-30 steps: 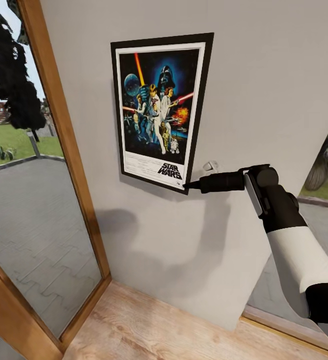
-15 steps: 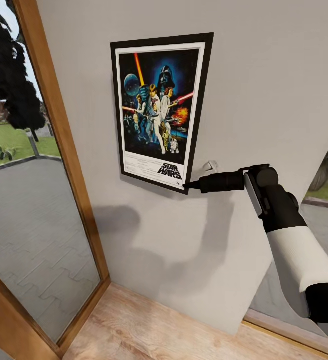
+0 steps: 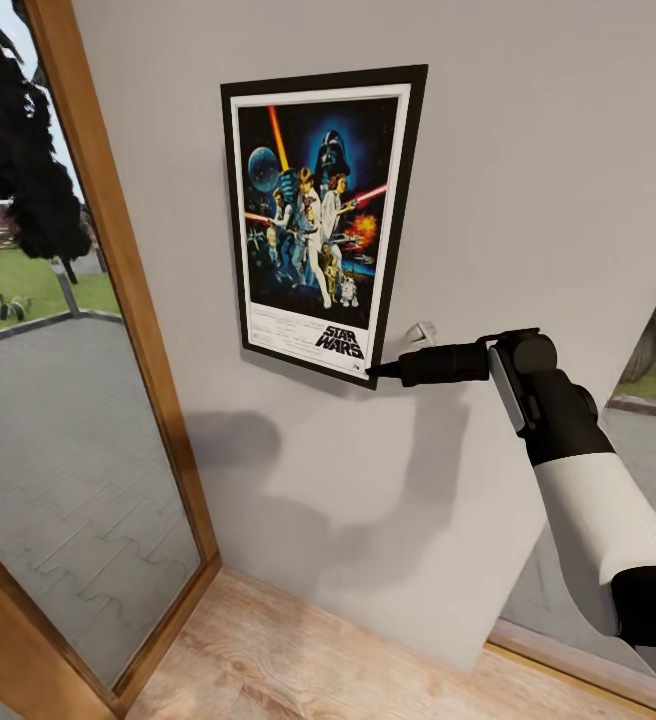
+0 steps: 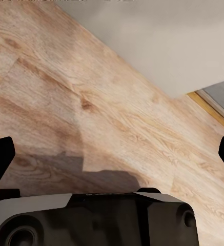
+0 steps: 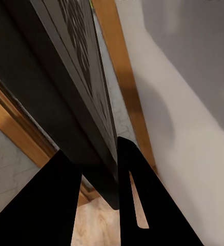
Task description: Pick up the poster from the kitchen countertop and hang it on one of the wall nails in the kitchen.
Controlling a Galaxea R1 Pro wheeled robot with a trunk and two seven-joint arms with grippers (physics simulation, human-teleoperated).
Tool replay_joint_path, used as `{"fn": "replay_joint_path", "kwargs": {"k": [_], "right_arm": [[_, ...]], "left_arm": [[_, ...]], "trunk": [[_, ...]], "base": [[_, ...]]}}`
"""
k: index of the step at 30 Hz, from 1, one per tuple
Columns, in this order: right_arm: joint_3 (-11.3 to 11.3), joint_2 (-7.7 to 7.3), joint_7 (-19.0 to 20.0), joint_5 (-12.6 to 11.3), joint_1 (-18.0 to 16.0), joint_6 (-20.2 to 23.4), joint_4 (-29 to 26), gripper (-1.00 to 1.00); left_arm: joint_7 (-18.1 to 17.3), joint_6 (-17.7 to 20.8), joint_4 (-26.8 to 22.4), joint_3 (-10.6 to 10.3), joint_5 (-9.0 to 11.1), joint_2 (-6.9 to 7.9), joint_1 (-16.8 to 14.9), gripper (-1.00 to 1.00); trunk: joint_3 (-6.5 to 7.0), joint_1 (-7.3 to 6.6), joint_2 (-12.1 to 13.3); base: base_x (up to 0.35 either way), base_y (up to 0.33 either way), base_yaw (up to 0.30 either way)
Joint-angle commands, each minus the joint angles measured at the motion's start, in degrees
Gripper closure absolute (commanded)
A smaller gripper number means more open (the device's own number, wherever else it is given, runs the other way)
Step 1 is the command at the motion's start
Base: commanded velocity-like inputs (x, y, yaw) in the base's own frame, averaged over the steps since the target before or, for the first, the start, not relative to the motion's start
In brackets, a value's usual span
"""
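The poster (image 3: 320, 222) sits high against the grey wall (image 3: 548, 180) in my head view, a little tilted, its lower right corner pinched by my right gripper (image 3: 376, 372), which reaches in level from the right. A small pale fitting (image 3: 422, 331) sticks out of the wall just beside that corner; it may be a nail, but I cannot say, and I cannot see what, if anything, carries the top edge. I judge this to be the hanging step, nearly done: the next move calls for making sure the frame is caught on a nail before I let go, then drawing the arm straight back off the wall. To the left a wooden door frame (image 3: 128, 300) with glass stands near the poster's edge, so there is little room that way; the space to the right of the arm and below it is open.

In my left wrist view the left gripper (image 4: 112, 154) points at the wooden floor (image 4: 91, 92), its fingertips (image 4: 0, 159) wide apart at the picture's two sides with nothing between them, well clear of the work.

In my right wrist view the two dark fingers (image 5: 137, 195) are closed on the poster's black frame edge, the wall close alongside.
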Motion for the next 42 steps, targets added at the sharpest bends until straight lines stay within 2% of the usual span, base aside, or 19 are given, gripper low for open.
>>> {"fn": "replay_joint_path", "kwargs": {"k": [1,42], "right_arm": [[0.1,-0.04,0.1,-0.1,-0.1,0.4,0.0,1.00],[0.1,-0.04,0.1,-0.1,-0.1,0.4,-0.1,1.00]], "left_arm": [[-0.1,-0.2,-0.1,-0.5,0.5,0.04,-0.1,-1.00],[-0.1,-0.2,-0.1,-0.5,0.5,0.04,-0.1,-1.00]], "trunk": [[-0.14,0.04,-0.1],[-0.14,0.04,-0.1]], "base": [[0.065,0.000,0.000],[0.026,0.000,0.000]]}}
